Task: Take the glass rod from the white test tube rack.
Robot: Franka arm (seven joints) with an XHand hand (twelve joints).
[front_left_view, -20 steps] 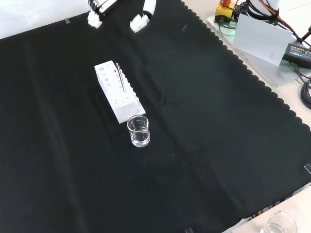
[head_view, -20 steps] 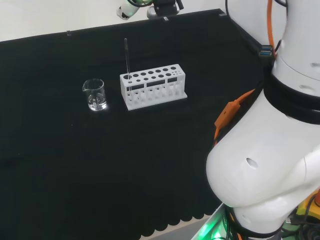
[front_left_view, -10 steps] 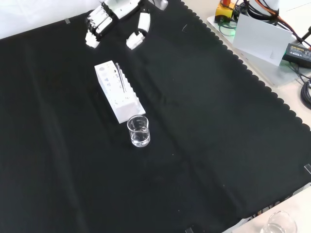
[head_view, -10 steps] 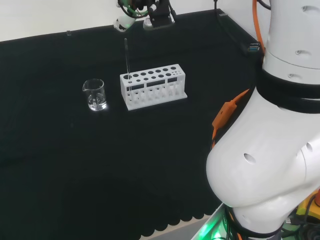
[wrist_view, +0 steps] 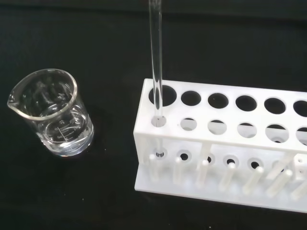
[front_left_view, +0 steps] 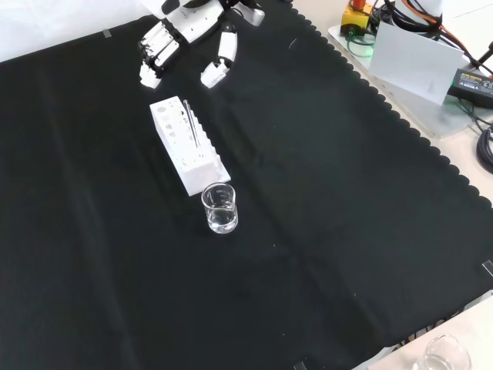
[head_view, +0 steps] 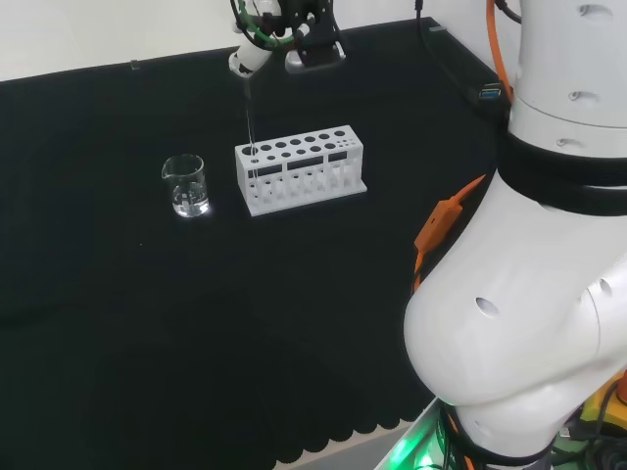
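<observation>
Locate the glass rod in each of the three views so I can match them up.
Head view: the glass rod stands upright in the left end of the white test tube rack, just below the hand.
Front view: a thin line at the rack's near end, left of centre.
Wrist view: it rises from the corner hole nearest the beaker.
Shared landmark: the rack.

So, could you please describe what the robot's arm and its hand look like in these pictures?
The arm is built of big, rounded, glossy white links with black bands at the joints and an orange cable running along it. The hand is black and white: its fingers are white segments with dark gaps between them, ending in white tips.
</observation>
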